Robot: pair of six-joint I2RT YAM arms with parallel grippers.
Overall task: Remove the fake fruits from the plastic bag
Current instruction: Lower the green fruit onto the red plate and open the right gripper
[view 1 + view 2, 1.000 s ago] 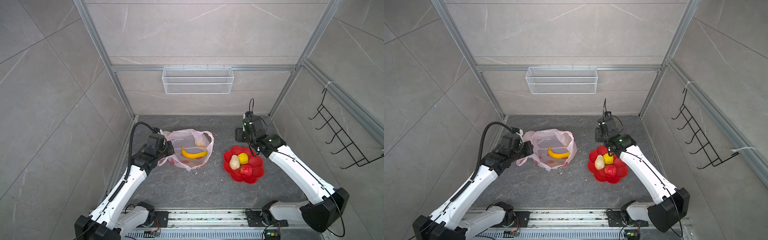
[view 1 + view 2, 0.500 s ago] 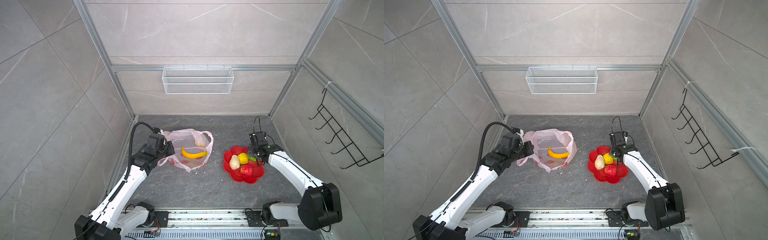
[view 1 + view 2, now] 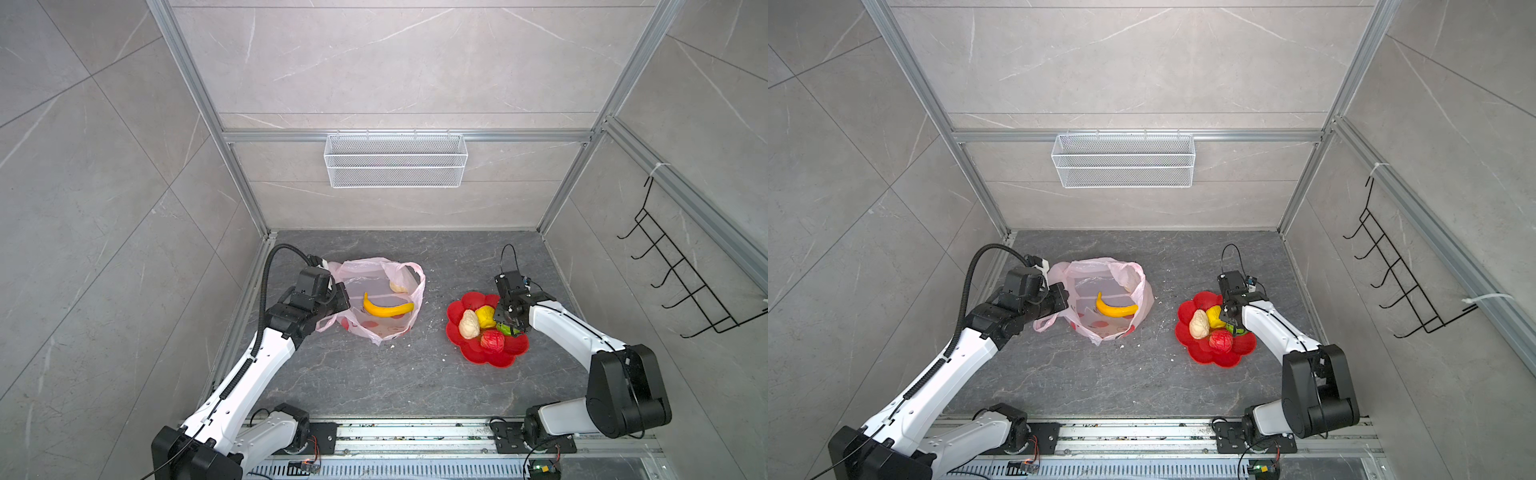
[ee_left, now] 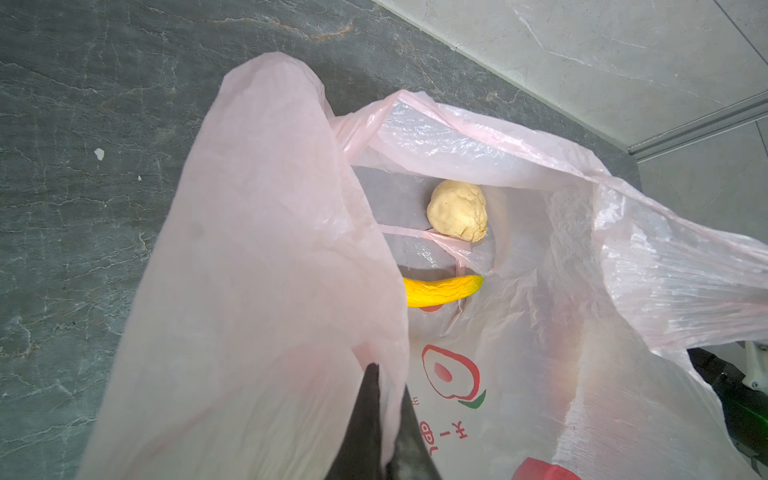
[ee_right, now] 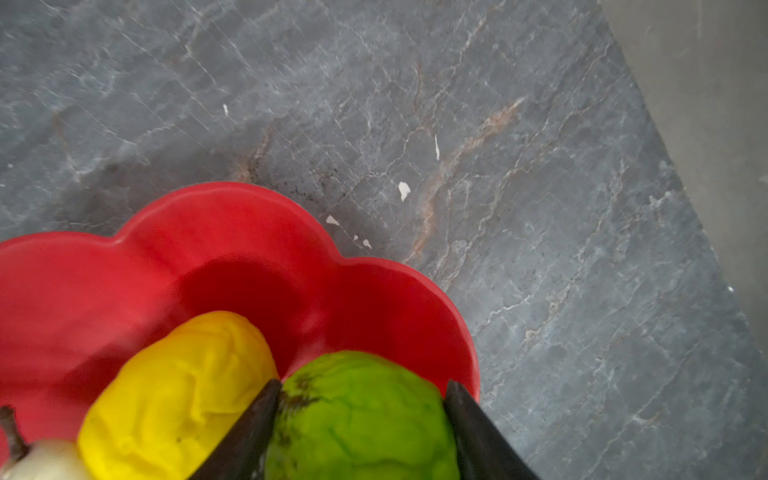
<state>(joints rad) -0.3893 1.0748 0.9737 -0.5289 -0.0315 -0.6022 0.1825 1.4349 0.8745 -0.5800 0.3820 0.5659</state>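
Left gripper jaws clamped on bag rim, evidently propping its mouth open for access; banana, beige lump inside; right gripper jaws closed on green ball in dish, apparently depositing it

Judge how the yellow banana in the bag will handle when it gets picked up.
The banana is probably stiff: it keeps its curve on the limp plastic bag. Long and bent, it likely won't roll, but may pivot if gripped near one end. Its ridged skin in the left wrist view suggests little slipping.
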